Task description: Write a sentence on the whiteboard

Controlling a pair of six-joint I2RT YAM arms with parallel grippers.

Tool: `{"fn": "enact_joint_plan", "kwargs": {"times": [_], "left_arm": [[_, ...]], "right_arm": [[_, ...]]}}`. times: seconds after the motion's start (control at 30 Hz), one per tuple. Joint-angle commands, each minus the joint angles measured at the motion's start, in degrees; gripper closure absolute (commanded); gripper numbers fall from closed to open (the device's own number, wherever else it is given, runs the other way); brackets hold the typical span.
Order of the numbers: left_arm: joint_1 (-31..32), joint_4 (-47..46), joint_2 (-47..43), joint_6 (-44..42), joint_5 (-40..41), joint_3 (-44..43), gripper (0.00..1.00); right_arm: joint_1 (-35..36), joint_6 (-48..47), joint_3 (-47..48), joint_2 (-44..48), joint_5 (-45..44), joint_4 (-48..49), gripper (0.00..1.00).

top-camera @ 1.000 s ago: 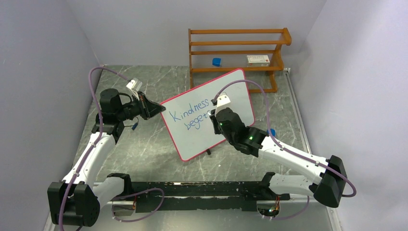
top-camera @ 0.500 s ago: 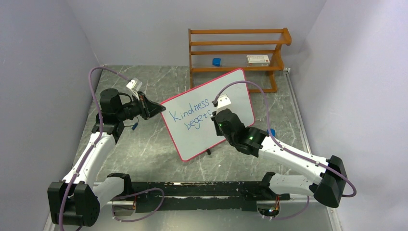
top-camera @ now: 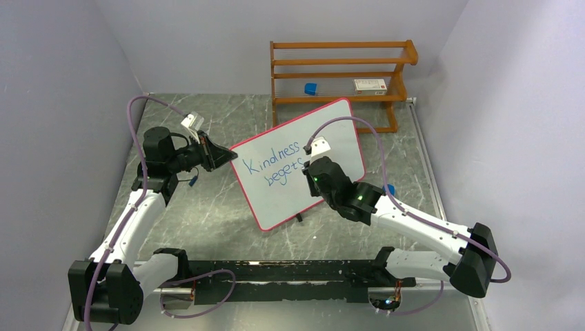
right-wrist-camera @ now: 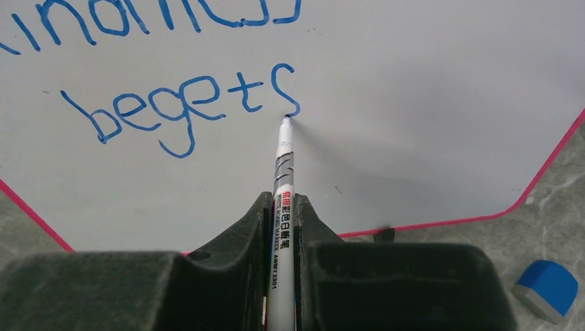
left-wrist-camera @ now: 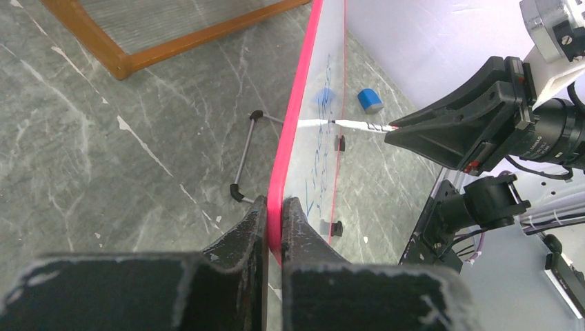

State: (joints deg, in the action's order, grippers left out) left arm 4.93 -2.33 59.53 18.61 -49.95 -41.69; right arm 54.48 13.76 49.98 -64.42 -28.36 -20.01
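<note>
**Board pinched at its edge, marker at the second line**

Two arms in all. Reaching in low from the left with the left gripper (left-wrist-camera: 274,207), fingers pinched tight on the pink rim of the one whiteboard (top-camera: 334,134). Stretching in from the right, elbow bent, with the right gripper (right-wrist-camera: 283,201) clamped around a single white marker (right-wrist-camera: 283,155), tip against the board at the tail of the last "s". Standing tilted on wire feet on the marble table (top-camera: 207,207), in front of one wooden rack (top-camera: 341,62). Showing two lines of the sentence (top-camera: 276,164) in blue: "Kindness", "begets". Also one blue block (top-camera: 311,88) on the rack, another on the table (right-wrist-camera: 548,288), and one small box (top-camera: 370,85) on the rack.
</note>
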Motion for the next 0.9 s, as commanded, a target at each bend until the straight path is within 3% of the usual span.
{"fn": "enact_joint_plan", "kwargs": {"times": [0.0, 0.53, 0.87], "left_arm": [[0.3, 4.3, 1.7, -4.2, 3.2, 1.0, 0.95], [0.3, 3.6, 0.7, -3.4, 3.3, 1.3, 0.95], [0.3, 0.3, -3.8, 1.0, 3.2, 3.0, 0.8]], "right_arm": [[-0.3, 0.5, -0.9, 0.2, 2.6, 2.0, 1.0], [-0.2, 0.4, -3.0, 7.8, 2.9, 3.9, 1.0], [-0.2, 0.3, -3.7, 11.5, 3.4, 2.9, 1.0]]}}
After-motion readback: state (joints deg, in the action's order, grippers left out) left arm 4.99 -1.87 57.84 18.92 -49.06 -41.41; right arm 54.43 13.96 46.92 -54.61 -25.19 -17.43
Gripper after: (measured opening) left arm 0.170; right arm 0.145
